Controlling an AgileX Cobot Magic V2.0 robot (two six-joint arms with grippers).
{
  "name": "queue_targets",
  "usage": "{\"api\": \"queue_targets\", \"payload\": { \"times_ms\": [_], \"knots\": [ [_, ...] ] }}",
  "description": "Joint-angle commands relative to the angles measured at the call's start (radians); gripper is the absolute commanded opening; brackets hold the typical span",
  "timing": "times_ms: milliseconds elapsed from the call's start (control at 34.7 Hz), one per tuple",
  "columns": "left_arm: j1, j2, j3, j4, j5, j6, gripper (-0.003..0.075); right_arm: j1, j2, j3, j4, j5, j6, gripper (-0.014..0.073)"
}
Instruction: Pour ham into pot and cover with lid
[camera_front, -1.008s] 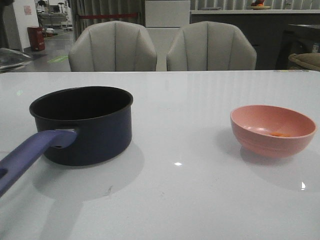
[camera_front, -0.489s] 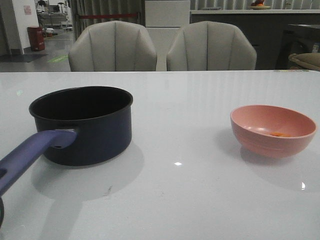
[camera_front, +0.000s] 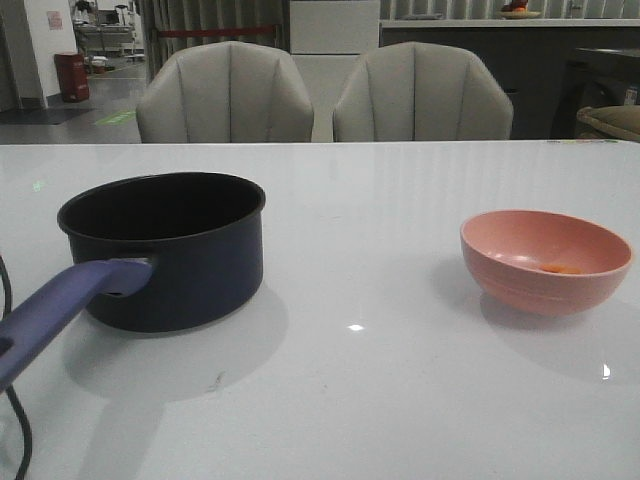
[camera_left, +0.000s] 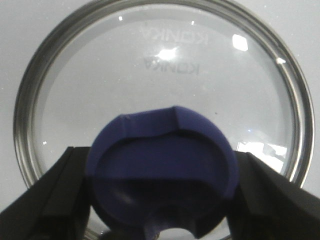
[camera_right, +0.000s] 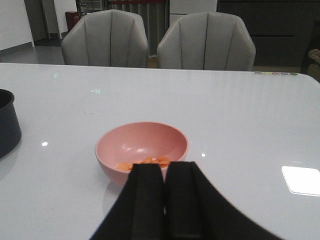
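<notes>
The navy pot (camera_front: 190, 265) with its purple-blue handle (camera_front: 60, 305) stands at the table's left; its edge also shows in the right wrist view (camera_right: 7, 125). The ham (camera_right: 145, 163) lies as several orange slices in the pink bowl (camera_right: 141, 145) at the right, and shows in the front view too (camera_front: 558, 267). My left gripper (camera_left: 160, 195) is shut on the purple-blue knob (camera_left: 160, 150) of the glass lid (camera_left: 165, 75), over white table surface. My right gripper (camera_right: 165, 172) is shut and empty, just before the bowl. Neither gripper shows in the front view.
Two grey chairs (camera_front: 225, 95) stand behind the table's far edge. A dark cable (camera_front: 12, 400) hangs at the front view's lower left edge. The pink bowl (camera_front: 545, 262) sits apart from the pot, with bare table (camera_front: 360, 260) between them.
The glass lid seen at the front view's upper left edge one second ago has left that view. A dark cable now shows at the lower left edge. Pot and bowl have not moved.
</notes>
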Motion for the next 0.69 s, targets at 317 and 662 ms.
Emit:
{"api": "queue_targets", "payload": {
  "times_ms": [317,662],
  "knots": [
    [-0.025,-0.047,-0.098,-0.003,0.055,0.001,0.0654,-0.004,-0.018,-0.01,-0.008,-0.087,-0.007,0.0148],
    [-0.153,-0.308,-0.069,-0.003,-0.01,0.035,0.0582,-0.004,-0.018,-0.01,-0.008,-0.087,-0.007,0.0148]
  ]
}}
